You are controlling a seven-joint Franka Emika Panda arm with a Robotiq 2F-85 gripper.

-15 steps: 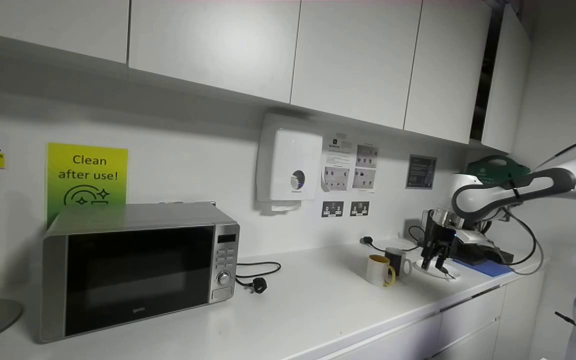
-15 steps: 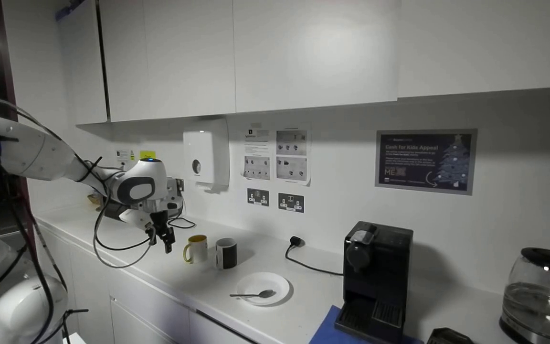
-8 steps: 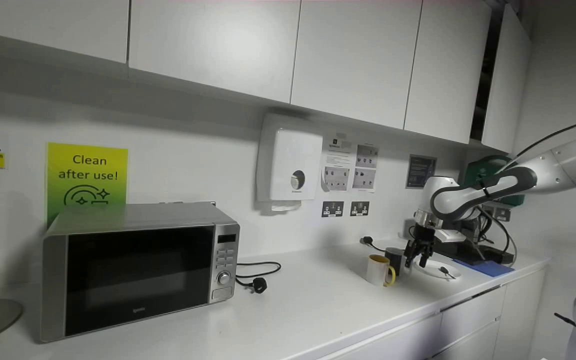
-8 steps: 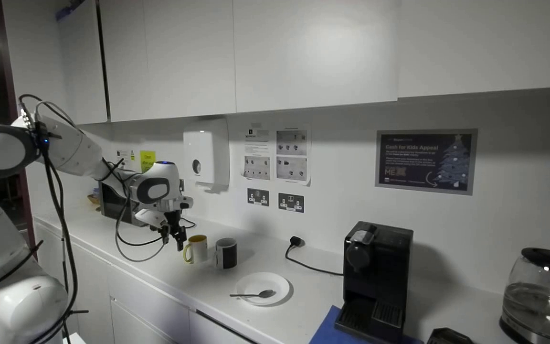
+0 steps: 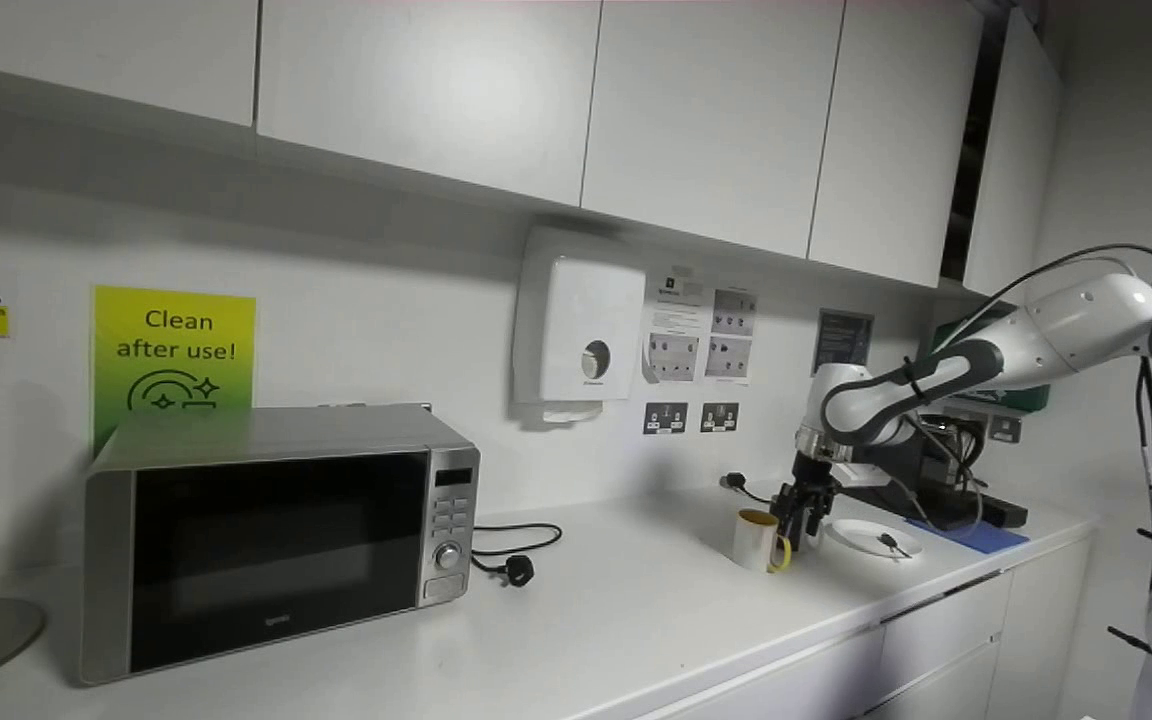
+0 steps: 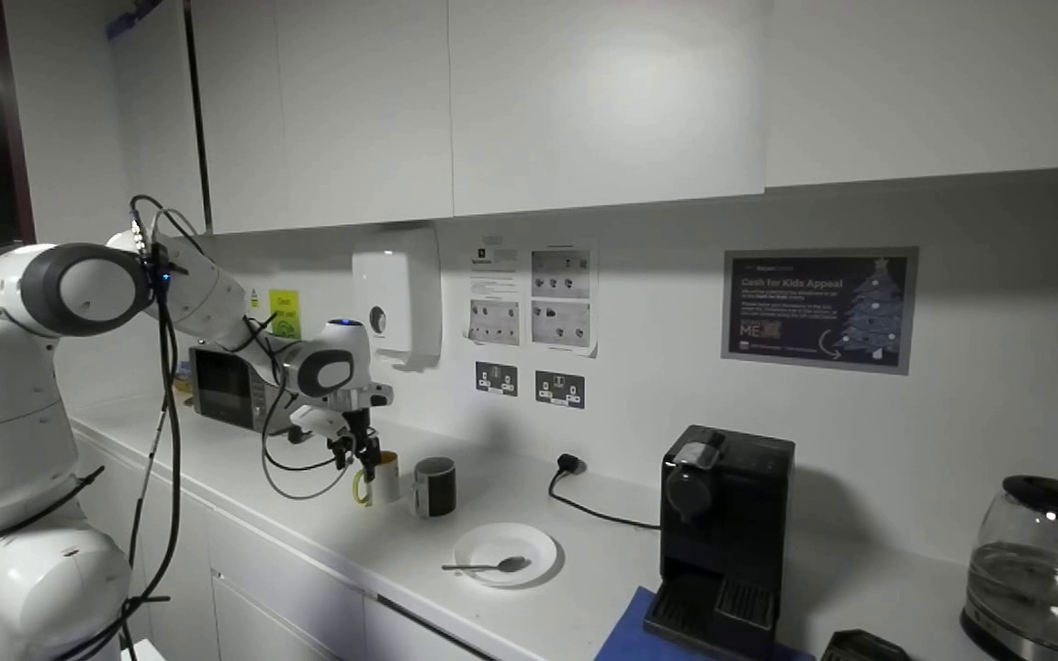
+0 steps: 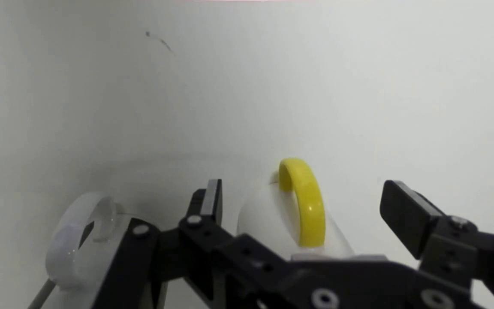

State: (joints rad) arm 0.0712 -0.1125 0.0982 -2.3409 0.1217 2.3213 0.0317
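The gripper [image 7: 307,205] appears to be lined up with the yellow-handled mug [image 6: 388,484], and that is as far as the work has got. Its fingers [image 7: 403,214] stand wide apart with nothing clamped between them; in the wrist view the yellow handle [image 7: 311,214] shows in the gap, with space to its left and right. Whether the tips reach down level with it cannot be told from these views. The mug stands upright on the counter [image 6: 602,569], to the left of the black-and-white mug [image 6: 442,491] in both exterior views. Judged from this, the placing of the fingers about the handle looks nearly done, while the grip is not yet made and the mug is not lifted. The other things look untouched: to the right of both mugs lies the plate [image 6: 540,543], with the spoon [image 6: 512,564] resting across it and sticking out past its left rim, and farther right stands the coffee machine [image 6: 731,523].
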